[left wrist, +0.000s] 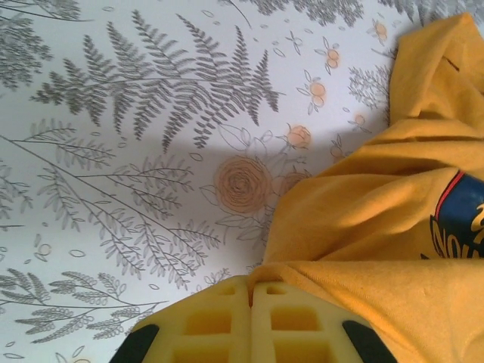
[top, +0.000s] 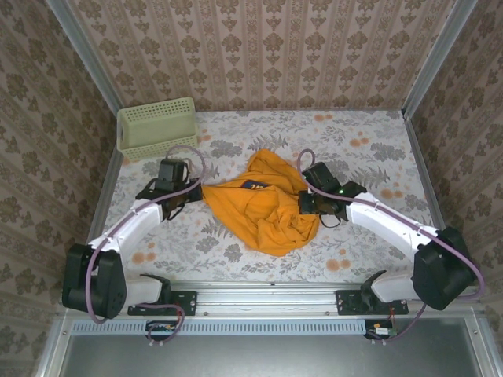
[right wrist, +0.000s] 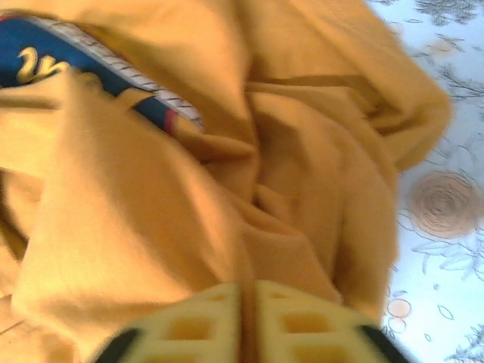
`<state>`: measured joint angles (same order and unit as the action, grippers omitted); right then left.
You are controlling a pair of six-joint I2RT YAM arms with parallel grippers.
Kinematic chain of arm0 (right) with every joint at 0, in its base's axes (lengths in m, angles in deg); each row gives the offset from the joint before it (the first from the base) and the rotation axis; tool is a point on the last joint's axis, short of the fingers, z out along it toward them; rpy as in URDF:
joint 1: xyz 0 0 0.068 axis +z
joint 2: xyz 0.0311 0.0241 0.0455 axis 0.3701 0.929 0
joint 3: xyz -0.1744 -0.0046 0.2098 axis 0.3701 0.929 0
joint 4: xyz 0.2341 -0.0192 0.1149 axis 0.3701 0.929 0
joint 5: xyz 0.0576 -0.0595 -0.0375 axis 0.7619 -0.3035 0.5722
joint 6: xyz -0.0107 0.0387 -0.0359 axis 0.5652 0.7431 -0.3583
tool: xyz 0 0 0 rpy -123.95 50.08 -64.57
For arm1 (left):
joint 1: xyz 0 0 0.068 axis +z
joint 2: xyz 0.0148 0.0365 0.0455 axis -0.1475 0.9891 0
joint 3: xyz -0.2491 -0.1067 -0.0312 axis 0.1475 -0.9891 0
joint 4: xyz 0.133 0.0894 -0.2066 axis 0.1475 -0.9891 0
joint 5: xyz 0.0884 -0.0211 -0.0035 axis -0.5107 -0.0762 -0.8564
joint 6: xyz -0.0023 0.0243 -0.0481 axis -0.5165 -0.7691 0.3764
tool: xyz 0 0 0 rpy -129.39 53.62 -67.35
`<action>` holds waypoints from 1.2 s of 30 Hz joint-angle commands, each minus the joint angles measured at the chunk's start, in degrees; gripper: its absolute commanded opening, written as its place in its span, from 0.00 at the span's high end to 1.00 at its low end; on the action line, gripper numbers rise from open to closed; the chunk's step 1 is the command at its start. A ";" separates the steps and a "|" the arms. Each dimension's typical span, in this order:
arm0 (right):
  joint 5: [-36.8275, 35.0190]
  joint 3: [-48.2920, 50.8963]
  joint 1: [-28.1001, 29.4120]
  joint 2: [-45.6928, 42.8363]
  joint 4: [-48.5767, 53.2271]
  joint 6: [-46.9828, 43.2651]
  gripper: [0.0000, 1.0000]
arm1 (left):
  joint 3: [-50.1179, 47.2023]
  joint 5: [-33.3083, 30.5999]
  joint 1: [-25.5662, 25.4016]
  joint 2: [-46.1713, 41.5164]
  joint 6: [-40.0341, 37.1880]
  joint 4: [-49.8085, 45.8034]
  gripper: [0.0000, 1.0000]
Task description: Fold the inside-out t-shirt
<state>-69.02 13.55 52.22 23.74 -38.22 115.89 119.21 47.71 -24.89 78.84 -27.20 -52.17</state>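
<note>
Yellow fingers (left wrist: pixel 204 325) of the left pincer (left wrist: pixel 251 291) are pressed together, nipping the edge of the shirt (left wrist: pixel 363 219), which draws to a point there. The right pincer (right wrist: pixel 248 293) is likewise closed, with bunched cloth caught at its tips, though that view is blurred. The shirt lies crumpled mid-tabletop (top: pixel 369 157) between both pincers, with a strip of blue print showing in a fold. A basket (top: pixel 157 128) sits well apart at the far left corner.

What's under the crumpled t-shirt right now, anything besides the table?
The floral table shows up to the edges of the t-shirt, and a dark blue print peeks between its folds. Whatever lies beneath the bunched cloth is covered.
</note>
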 commanded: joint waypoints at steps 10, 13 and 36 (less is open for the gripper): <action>13.44 1.05 -11.46 -21.59 3.01 -0.87 1.00 | 1.60 3.78 10.61 -5.57 4.88 1.23 1.00; 10.37 -1.27 -6.91 -23.34 4.74 -0.46 1.00 | 5.07 7.22 9.76 -1.75 5.00 2.31 1.00; 3.17 -14.58 2.02 -6.96 1.98 5.98 1.00 | 0.82 -10.95 -40.65 -7.01 -8.05 14.67 0.12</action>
<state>-63.88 0.22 53.86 16.77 -35.73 120.37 123.03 38.60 -62.88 70.10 -33.13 -45.44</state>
